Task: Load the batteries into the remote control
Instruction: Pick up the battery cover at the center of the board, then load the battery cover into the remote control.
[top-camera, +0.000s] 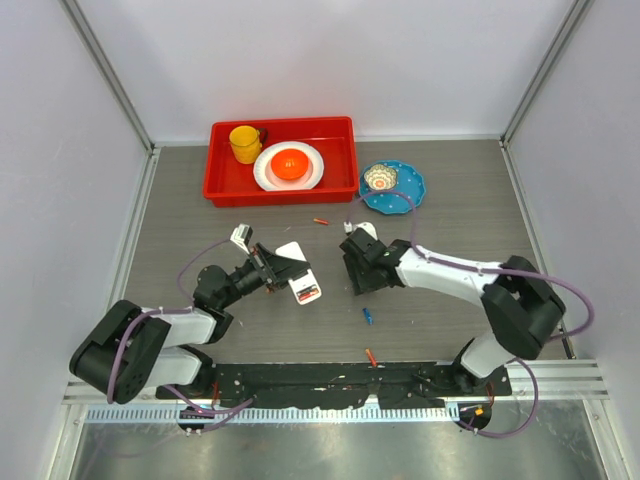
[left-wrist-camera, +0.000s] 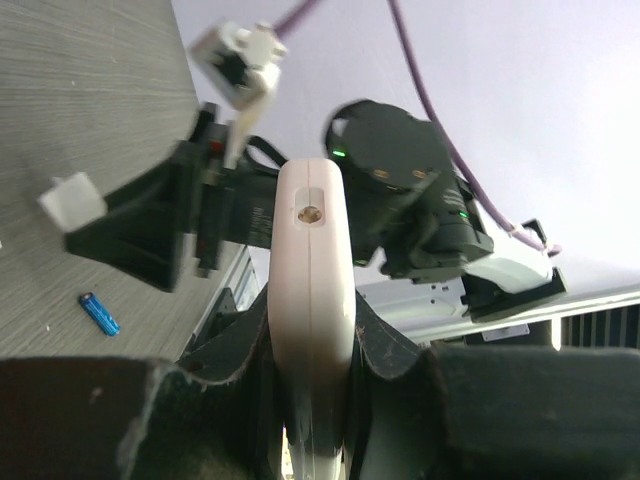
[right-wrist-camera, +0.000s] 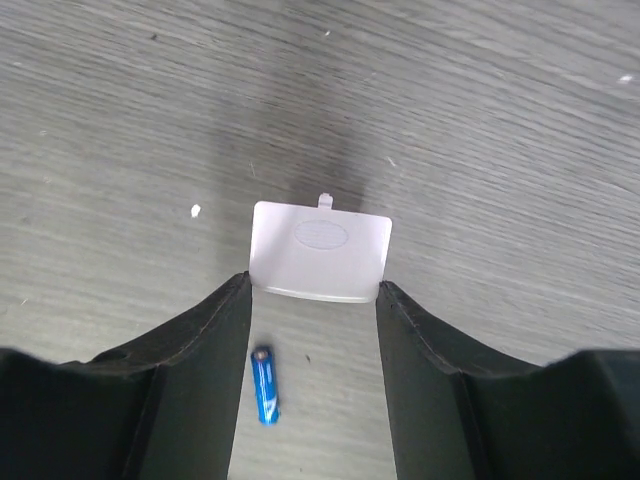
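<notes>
My left gripper (top-camera: 272, 268) (left-wrist-camera: 312, 400) is shut on the white remote control (top-camera: 298, 272) (left-wrist-camera: 312, 290) and holds it flat above the table. The remote's open battery compartment shows in the top view. My right gripper (top-camera: 360, 283) (right-wrist-camera: 313, 290) has a small white battery cover (right-wrist-camera: 320, 250) (left-wrist-camera: 72, 200) between its fingertips, and both side edges of the cover touch the pads. A blue battery (right-wrist-camera: 265, 385) (top-camera: 368, 316) (left-wrist-camera: 99, 313) lies on the table under the right fingers. Two orange batteries (top-camera: 321, 220) (top-camera: 371, 356) lie loose further off.
A red tray (top-camera: 225, 190) at the back holds a yellow cup (top-camera: 244, 143) and a white plate with an orange bowl (top-camera: 290, 163). A blue plate (top-camera: 410, 190) stands to its right. Side walls close in the table.
</notes>
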